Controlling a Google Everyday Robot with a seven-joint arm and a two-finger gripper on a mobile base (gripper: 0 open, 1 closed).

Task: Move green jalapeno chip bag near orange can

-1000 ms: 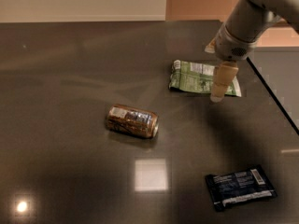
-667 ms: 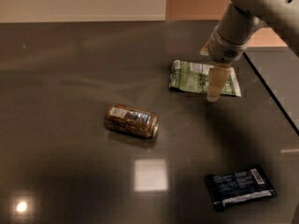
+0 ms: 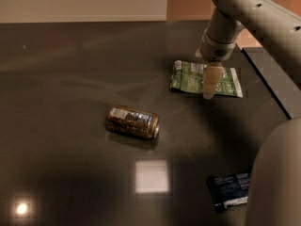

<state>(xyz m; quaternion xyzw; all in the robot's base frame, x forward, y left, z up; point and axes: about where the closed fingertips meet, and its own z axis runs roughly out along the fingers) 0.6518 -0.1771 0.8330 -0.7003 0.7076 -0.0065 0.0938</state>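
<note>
The green jalapeno chip bag (image 3: 188, 78) lies flat on the dark table at the upper right, with a white edge on its right side. The orange can (image 3: 133, 122) lies on its side near the table's middle, well to the lower left of the bag. My gripper (image 3: 209, 85) hangs from the grey arm (image 3: 244, 13) and points down over the middle of the bag, its tip close to the bag's near edge. It covers part of the bag.
A dark navy packet (image 3: 229, 191) lies at the lower right, partly behind a grey arm part (image 3: 277, 182). The table's right edge (image 3: 268, 86) runs diagonally past the bag. A bright square glare (image 3: 152, 176) sits below the can.
The arm has swung left and a little down, bringing the gripper from the bag's right end to over its middle. Bag, can and packet have not moved.
</note>
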